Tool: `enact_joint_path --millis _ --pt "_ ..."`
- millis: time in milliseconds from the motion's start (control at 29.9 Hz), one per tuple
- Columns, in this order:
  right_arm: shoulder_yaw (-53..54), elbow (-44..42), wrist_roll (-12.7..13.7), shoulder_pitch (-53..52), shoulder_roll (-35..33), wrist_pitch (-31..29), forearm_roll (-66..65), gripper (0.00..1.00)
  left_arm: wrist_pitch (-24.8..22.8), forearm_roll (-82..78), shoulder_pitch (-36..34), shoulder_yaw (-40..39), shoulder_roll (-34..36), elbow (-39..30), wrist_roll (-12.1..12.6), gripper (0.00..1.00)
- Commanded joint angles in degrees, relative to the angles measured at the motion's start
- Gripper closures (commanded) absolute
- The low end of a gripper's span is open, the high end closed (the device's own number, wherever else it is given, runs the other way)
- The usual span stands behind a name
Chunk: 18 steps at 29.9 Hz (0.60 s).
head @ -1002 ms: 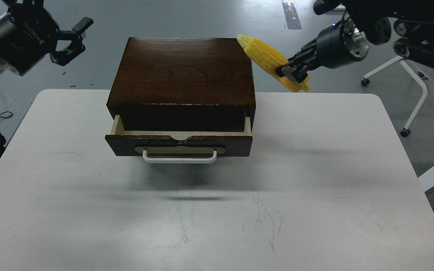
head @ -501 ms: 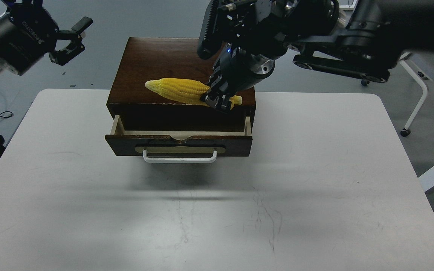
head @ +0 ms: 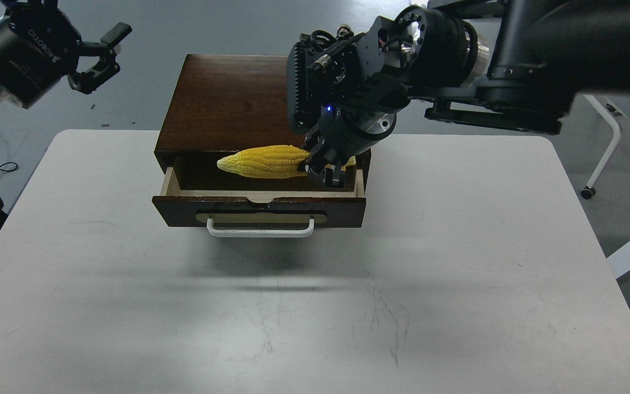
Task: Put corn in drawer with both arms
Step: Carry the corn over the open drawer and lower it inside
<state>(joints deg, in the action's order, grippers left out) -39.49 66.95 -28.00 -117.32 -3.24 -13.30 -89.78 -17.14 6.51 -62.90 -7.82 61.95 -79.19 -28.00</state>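
One corn (head: 263,161) clamped in the right end effector (head: 323,171) over one open drawer (head: 260,210); left end effector (head: 99,57) open, empty

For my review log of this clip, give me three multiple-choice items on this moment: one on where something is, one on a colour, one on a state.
1. Where is the corn?
A. flat on the table
B. held over the open drawer
C. on top of the box

2. What colour is the drawer handle?
A. white
B. red
C. black

3. What is the state of the left gripper?
A. shut on the corn
B. gripping the handle
C. open and holding nothing

Answers:
1. B: the right gripper is shut on the corn's thick end, with the cob lying level above the pulled-out drawer.
2. A: the bar on the brass plate is white.
3. C: its fingers are spread in the air, up left of the box.
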Motion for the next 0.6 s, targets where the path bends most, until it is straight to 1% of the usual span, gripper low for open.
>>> enact_joint_path --millis 0,200,467,568 --pt "-0.06 -0.24 0.0 0.51 0.69 0.02 0.04 0.87 -0.09 0.0 0.05 0.0 0.1 0.0 0.0 0.01" --pt "-0.32 -2.44 0.0 3.14 1.31 0.02 0.13 0.87 -0.26 0.0 0.05 0.0 0.71 -0.09 0.0 0.01" --pt "-1.2 -3.23 0.0 4.2 2.01 0.2 0.13 0.86 -0.26 0.0 0.05 -0.35 0.71 -0.09 0.0 0.01" --pt "-1.2 -4.28 0.0 4.47 2.53 0.2 0.22 0.84 -0.26 0.0 0.05 -0.35 0.8 -0.09 0.0 0.01"
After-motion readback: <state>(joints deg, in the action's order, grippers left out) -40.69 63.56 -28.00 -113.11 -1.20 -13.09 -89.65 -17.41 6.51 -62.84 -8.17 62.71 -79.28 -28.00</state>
